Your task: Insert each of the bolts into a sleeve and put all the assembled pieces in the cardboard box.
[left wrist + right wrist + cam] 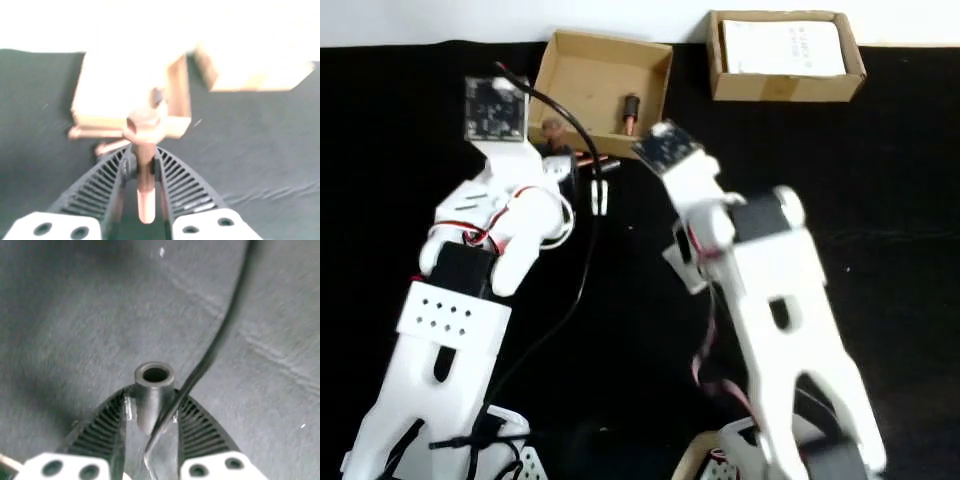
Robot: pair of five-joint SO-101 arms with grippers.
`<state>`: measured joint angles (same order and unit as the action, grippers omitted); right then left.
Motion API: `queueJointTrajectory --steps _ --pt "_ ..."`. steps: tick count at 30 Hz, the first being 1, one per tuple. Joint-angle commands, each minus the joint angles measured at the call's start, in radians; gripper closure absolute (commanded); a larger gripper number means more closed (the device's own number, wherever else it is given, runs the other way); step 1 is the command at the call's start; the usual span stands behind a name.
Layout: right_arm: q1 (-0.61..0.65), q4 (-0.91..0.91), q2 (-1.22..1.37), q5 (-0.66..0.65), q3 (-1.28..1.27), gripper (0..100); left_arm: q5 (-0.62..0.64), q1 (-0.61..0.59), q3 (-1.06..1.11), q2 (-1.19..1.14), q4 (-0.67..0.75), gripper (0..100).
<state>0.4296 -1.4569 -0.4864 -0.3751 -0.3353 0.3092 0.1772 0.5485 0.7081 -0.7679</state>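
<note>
Bolt (pixel 144 167), coppery and hex-headed, sits clamped in left gripper (pixel 143 152); right gripper (pixel 153 397) pinches a dark tubular sleeve (pixel 152 390).

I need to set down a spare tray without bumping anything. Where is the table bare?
Bare black cloth lies right of the right arm, below the second box, and a smaller patch left of the left arm. It is crowded in front of the cardboard box, where both arms and a cable meet.
</note>
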Motion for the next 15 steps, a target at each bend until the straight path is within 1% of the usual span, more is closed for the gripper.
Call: queueJointTrajectory --steps 1,5,7,8,10,13,15 --pt "-0.002 0.211 -0.289 -0.005 -0.303 99.2 0.017 0.077 -0.12 0.039 -0.002 96" --pt "-0.002 0.596 -0.542 -0.005 -0.737 99.2 0.014 0.179 -0.133 0.038 -0.002 99" --pt "-0.001 0.762 -0.661 0.002 -0.917 99.2 0.012 0.205 -0.131 0.036 -0.002 99" --pt "-0.001 0.823 -0.714 0.028 -0.986 99.2 0.012 0.211 -0.131 0.036 -0.002 99" --pt "0.001 0.888 -0.814 0.13 -1.086 99.2 0.012 0.219 -0.131 0.036 -0.002 99" --pt "0.021 0.891 -0.921 0.313 -1.127 99.2 0.014 0.252 -0.12 0.036 0.002 99" --pt "0.048 0.892 -0.961 0.387 -1.136 99.2 0.011 0.295 -0.107 0.036 0.003 99"
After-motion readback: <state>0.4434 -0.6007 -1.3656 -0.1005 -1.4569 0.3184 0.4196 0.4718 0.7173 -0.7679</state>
